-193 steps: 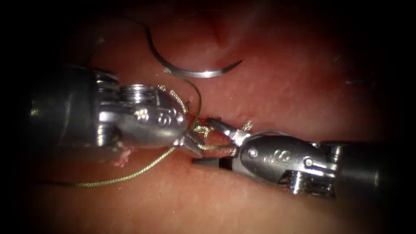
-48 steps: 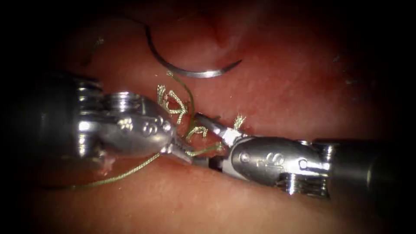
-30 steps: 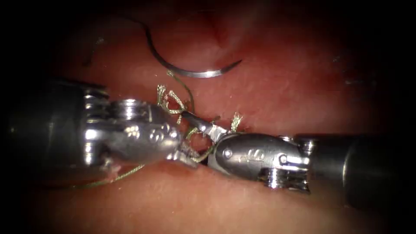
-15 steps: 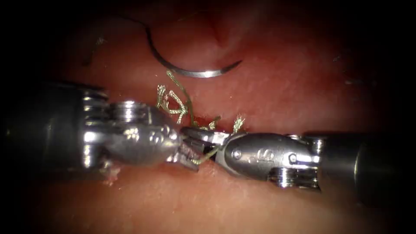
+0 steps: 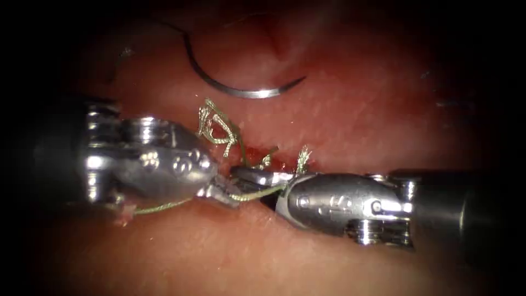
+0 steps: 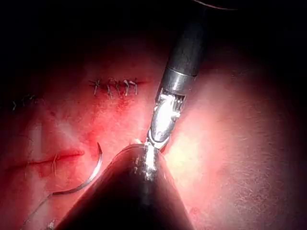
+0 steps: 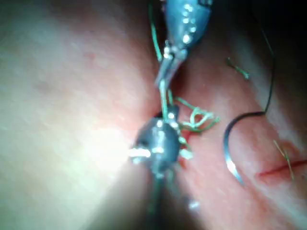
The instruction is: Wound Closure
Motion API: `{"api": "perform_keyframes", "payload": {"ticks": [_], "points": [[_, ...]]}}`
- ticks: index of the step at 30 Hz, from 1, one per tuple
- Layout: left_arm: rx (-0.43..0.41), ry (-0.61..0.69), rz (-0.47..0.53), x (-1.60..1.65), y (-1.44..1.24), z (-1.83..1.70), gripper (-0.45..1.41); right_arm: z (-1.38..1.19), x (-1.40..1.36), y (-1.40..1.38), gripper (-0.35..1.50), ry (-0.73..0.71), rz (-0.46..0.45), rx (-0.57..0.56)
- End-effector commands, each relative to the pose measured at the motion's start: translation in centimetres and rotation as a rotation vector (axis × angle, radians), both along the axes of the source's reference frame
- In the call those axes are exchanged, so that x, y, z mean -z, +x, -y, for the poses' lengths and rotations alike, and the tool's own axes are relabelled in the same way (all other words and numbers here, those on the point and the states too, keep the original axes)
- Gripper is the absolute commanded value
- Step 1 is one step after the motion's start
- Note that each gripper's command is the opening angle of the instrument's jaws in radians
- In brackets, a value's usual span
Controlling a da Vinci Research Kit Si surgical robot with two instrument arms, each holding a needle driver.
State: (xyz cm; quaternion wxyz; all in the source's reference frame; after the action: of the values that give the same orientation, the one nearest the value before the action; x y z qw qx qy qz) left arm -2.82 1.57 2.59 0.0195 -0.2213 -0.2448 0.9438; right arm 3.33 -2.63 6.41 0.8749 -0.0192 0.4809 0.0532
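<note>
The curved needle [image 5: 241,91] lies loose on the tissue [image 5: 350,109] beyond both tools, held by neither and not in the tissue; it also lies flat at needle [image 6: 91,178] and needle [image 7: 230,146]. My left tool [image 5: 222,193] is shut on the green thread [image 5: 253,192]. A short straight strand runs from it to my right tool [image 5: 253,176], whose jaws are shut on that thread near their base. Loose thread loops [image 5: 218,125] sit just behind the jaws at the red wet spot of the cut [image 5: 257,159]. The left tool's jaws [image 7: 165,76] are a short gap from my right tool [image 7: 160,139].
A thread tail [image 5: 159,206] trails left from under the left tool. Cut thread ends [image 5: 302,155] stand up by the right tool. A row of finished stitches [image 6: 115,87] and an open stretch of cut [image 6: 53,160] lie farther along the tissue.
The two tools have drawn a little apart, the left one leftward and the right one rightward. The strand between them has straightened, and the tail on the left shows again.
</note>
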Motion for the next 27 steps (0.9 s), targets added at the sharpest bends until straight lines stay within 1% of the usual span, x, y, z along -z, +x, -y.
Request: {"api": "perform_keyframes", "payload": {"ticks": [1,4,9,10,12,13,14,16,20,24,25,26,27], "points": [[0.0,-0.005,0.002,-0.04,-0.03,-0.03,-0.45,-0.01,-0.04,0.08,-0.35,0.003,-0.005,0.005],[0.001,-0.015,0.0,0.01,0.08,-0.11,-0.45,-0.02,-0.06,0.08,-0.35,-0.009,-0.042,-0.007],[0.009,-0.035,-0.009,0.09,0.31,-0.26,-0.45,0.02,-0.07,0.04,-0.35,-0.014,-0.048,-0.005],[0.01,-0.042,-0.011,0.1,0.36,-0.3,-0.45,0.01,-0.06,0.03,-0.15,-0.009,-0.049,-0.009],[0.015,-0.043,-0.015,0.11,0.43,-0.34,-0.45,0.01,-0.06,0.04,0.62,0.006,-0.048,-0.032],[0.019,-0.041,-0.018,0.11,0.47,-0.36,-0.45,0.0,-0.05,0.04,1.08,0.033,-0.054,-0.057],[0.024,-0.04,-0.021,0.1,0.49,-0.37,-0.45,0.0,-0.05,0.05,1.26,0.062,-0.055,-0.078],[0.03,-0.047,-0.027,0.06,0.56,-0.42,-0.45,-0.02,-0.04,0.04,1.45,0.098,-0.058,-0.103],[0.055,-0.06,-0.05,-0.06,0.72,-0.52,-0.45,0.01,0.08,-0.05,1.48,0.114,-0.061,-0.114],[0.067,-0.062,-0.063,-0.23,0.86,-0.61,-0.45,0.0,0.28,-0.19,1.48,0.138,-0.068,-0.101],[0.074,-0.066,-0.069,-0.28,0.9,-0.63,-0.45,-0.01,0.36,-0.25,1.48,0.143,-0.071,-0.097],[0.085,-0.071,-0.08,-0.4,0.99,-0.68,-0.45,0.0,0.46,-0.36,1.48,0.152,-0.076,-0.086],[0.09,-0.07,-0.084,-0.45,1.02,-0.71,-0.45,0.0,0.5,-0.42,1.48,0.159,-0.076,-0.077]]}}
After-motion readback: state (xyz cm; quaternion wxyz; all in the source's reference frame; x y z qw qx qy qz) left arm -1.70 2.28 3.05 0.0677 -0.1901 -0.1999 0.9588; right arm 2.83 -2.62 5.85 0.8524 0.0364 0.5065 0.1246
